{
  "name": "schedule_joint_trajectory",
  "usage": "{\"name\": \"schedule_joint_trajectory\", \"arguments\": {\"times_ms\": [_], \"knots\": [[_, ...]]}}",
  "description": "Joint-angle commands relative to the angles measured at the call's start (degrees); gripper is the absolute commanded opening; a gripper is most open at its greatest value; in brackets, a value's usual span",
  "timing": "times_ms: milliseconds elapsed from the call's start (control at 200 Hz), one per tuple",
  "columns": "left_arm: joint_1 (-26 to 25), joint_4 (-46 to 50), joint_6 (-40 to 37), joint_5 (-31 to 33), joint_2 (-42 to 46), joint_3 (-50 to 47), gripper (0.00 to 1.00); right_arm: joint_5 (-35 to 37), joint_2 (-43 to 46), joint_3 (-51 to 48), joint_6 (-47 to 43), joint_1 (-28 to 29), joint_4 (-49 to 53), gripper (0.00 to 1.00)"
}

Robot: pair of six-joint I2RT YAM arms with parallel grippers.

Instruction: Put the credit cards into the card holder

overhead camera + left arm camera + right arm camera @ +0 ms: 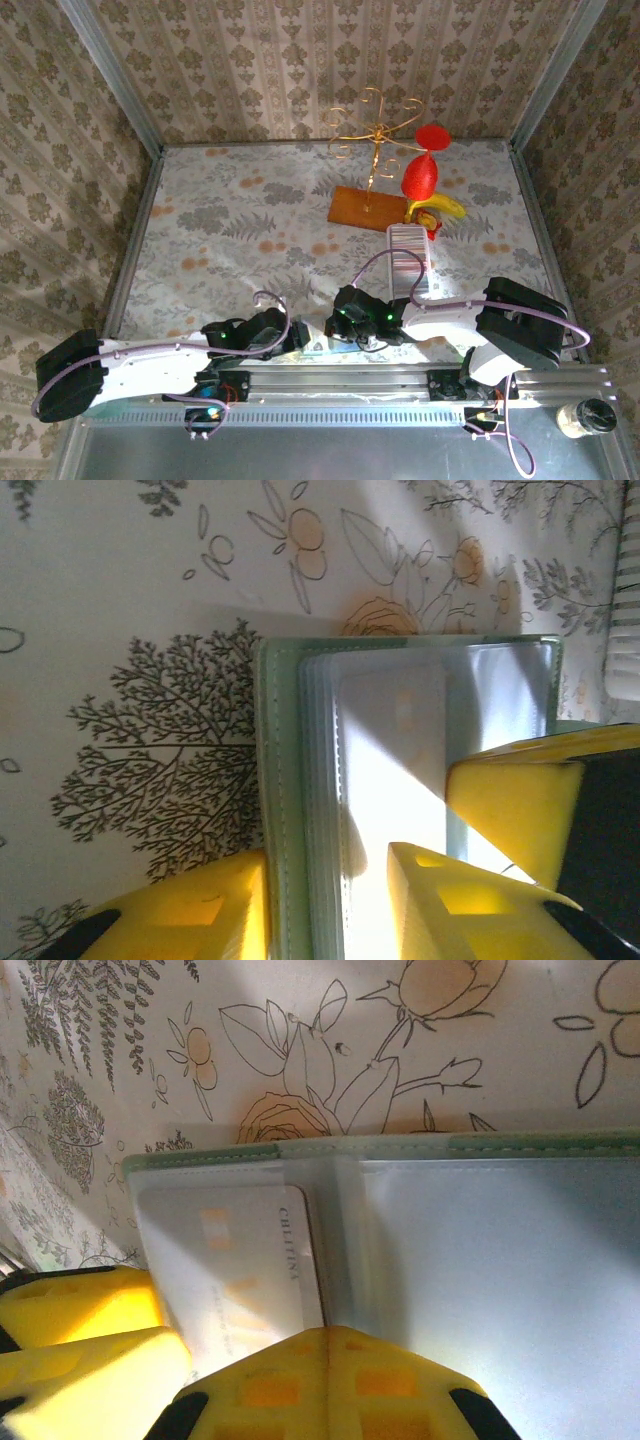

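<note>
At the near edge of the floral-cloth table (pixel 240 225), just ahead of the two arm bases, you see both grippers over the open card holder (pixel 480 1250), which lies flat on the cloth.

The right gripper (pixel 328 1338) has its yellow fingers pressed together with no gap between them. Their tips rest on the holder's clear sleeve, just at the lower right corner of a pale credit card (pixel 230 1260). That card sits inside the left-hand pocket as the right wrist camera shows it, with printed lettering along its right edge.

The left gripper (pixel 325 875) has its jaws part-way spread. One of its fingers (pixel 190 915) lies against the outer edge of the grey-green cover and the other on the clear sleeves. The cover's edge and the stacked sleeve edges therefore lie between them. You cannot tell whether the pads actually squeeze that stack.

Well behind the holder stand a white ribbed tray (pixel 410 262) and a brown wooden board (pixel 360 208) carrying a gold wire stand (pixel 375 130).
</note>
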State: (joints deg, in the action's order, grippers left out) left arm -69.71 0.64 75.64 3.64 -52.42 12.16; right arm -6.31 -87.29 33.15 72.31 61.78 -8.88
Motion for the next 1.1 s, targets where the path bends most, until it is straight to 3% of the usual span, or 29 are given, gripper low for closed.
{"name": "schedule_joint_trajectory", "arguments": {"times_ms": [0, 165, 280, 515, 670, 885, 1095], "knots": [[-0.42, -2.94, 1.33, -0.15, 0.30, -0.12, 0.33, 1.34, -0.10, -0.80, 1.07, 0.54, -1.03, 0.00], [-0.60, -2.83, 1.62, 0.11, -0.80, -0.08, 0.25, 2.06, 0.67, -0.56, 0.43, 0.97, -1.40, 0.00], [-0.51, 1.78, 0.72, 0.61, -0.91, 1.72, 0.13, 2.17, 1.59, 0.06, -0.70, 1.06, -0.83, 0.03], [-0.51, 14.86, -0.06, 3.21, 5.00, 4.18, 0.02, 5.98, 7.13, 3.98, -7.76, 1.24, 11.79, 0.21], [-0.36, 21.80, -1.29, 4.04, 8.32, 5.26, 0.00, 10.94, 13.82, 5.28, -10.24, 1.24, 21.74, 0.28], [0.13, 25.78, -3.27, 3.54, 8.95, 7.49, 0.00, 14.17, 16.56, 5.01, -11.75, 1.28, 25.42, 0.49], [0.28, 27.37, -5.03, 3.35, 6.40, 10.32, 0.00, 11.09, 11.67, 8.67, -13.94, 1.24, 27.70, 0.51]]}}
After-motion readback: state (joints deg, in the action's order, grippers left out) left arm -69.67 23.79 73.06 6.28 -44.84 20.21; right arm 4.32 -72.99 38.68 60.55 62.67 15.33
